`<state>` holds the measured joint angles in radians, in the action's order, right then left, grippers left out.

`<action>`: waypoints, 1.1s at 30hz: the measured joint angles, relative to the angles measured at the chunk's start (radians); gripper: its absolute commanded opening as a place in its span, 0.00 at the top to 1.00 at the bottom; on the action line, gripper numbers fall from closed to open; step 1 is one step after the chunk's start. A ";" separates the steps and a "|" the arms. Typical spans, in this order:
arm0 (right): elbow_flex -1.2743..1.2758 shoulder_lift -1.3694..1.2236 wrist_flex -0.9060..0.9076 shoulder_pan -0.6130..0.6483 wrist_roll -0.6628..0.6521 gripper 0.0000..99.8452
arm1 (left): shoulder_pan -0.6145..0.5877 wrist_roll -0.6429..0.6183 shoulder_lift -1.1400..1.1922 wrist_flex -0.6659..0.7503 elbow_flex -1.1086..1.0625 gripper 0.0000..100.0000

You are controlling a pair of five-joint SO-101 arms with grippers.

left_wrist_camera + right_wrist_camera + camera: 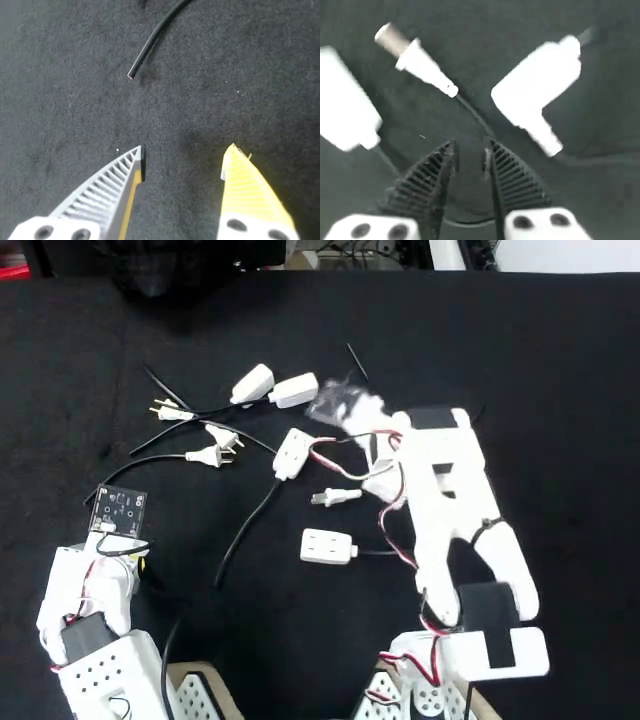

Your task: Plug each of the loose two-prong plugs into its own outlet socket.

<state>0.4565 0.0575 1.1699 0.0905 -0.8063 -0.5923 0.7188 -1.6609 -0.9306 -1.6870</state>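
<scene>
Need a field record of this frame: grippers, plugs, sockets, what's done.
left gripper: open, over bare cloth, near a black cable end
right gripper: open by a narrow gap, nothing seen clamped, above the socket cluster
sockets: five white blocks, two of them end to end
plugs: four, prongs bare, lying loose
table: black cloth
progress: one plug seen seated

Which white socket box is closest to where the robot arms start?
The socket box lying alone mid-table, on the near side of the loose white plug. Every other socket box lies beyond that plug, farther up the table.
</scene>
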 measured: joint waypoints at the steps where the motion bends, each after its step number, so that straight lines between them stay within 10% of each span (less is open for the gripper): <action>1: 0.009 0.002 0.000 0.000 0.121 0.89 | 0.000 0.000 0.000 0.000 0.000 0.75; 12: 0.064 0.008 -0.025 0.170 1.392 0.75 | 0.000 0.000 0.000 0.000 0.000 0.75; 21: 0.112 0.008 -0.219 0.207 1.857 0.74 | 0.000 0.000 0.000 0.000 0.000 0.75; 33: 0.272 0.008 -0.514 0.245 2.065 0.77 | 0.000 -0.017 0.000 -0.023 0.000 0.75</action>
<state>0.7281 0.0652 0.6559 0.3360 1.2589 -0.5923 0.7020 -1.6609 -0.9536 -1.6870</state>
